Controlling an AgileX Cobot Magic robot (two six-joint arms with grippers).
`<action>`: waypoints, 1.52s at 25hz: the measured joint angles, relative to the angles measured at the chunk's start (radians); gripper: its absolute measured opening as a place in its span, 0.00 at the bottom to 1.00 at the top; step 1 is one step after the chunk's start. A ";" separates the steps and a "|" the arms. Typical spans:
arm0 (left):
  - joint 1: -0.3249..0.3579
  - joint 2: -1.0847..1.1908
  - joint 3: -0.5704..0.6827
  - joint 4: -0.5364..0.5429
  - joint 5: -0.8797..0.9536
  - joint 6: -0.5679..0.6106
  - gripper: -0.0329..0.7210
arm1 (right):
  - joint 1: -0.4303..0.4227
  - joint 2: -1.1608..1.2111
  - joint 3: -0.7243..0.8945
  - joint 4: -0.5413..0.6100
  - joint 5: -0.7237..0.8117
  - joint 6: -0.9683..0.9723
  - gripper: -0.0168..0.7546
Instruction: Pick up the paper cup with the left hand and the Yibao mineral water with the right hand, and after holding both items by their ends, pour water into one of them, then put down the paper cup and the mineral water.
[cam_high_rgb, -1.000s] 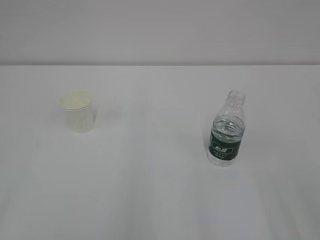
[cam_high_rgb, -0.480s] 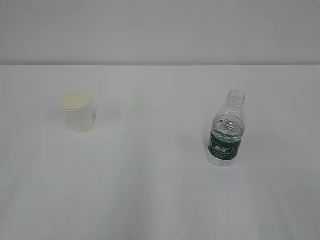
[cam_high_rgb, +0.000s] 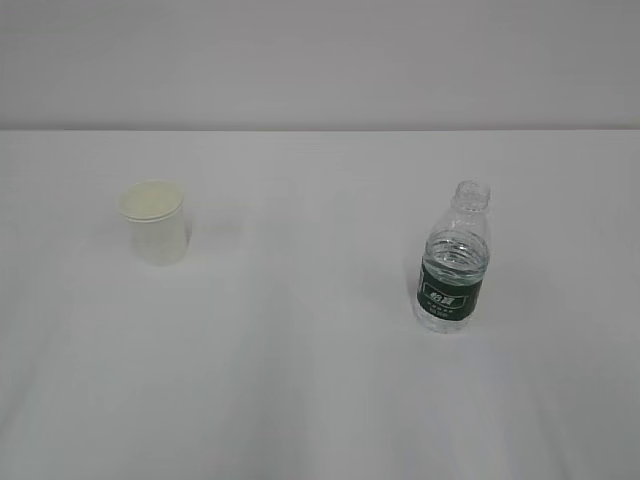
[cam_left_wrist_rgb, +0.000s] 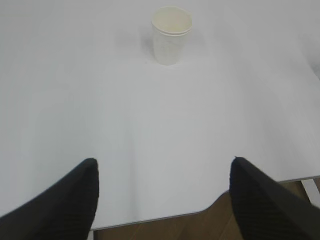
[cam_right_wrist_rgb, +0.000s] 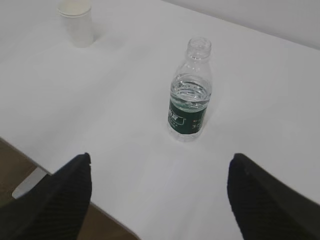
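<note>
Left gripper (cam_left_wrist_rgb: 162, 172) and right gripper (cam_right_wrist_rgb: 160, 167) both gape wide, holding nothing.

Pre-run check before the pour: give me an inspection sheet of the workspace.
Surface: white table, bare apart from the two items.
Paper cup: upright, left side, untouched.
Mineral water bottle: upright, capless, partly filled, right side, well apart from the cup.
Clutter: nothing seen.
Left gripper: fingers open, empty, back at the near table edge, facing the cup.
Right gripper: fingers open, empty, facing the bottle.
Cables: nothing seen.
Surroundings: plain wall behind; brown floor below the table edge.
</note>
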 joint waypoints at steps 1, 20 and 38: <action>0.000 0.000 0.000 0.000 0.000 0.000 0.82 | 0.000 0.000 0.010 0.007 -0.016 -0.002 0.86; 0.000 0.000 0.000 -0.011 -0.046 0.000 0.82 | 0.000 0.042 0.147 0.346 -0.200 -0.414 0.86; 0.000 0.000 0.000 -0.014 -0.050 0.000 0.82 | 0.000 0.323 0.192 1.161 -0.311 -1.196 0.85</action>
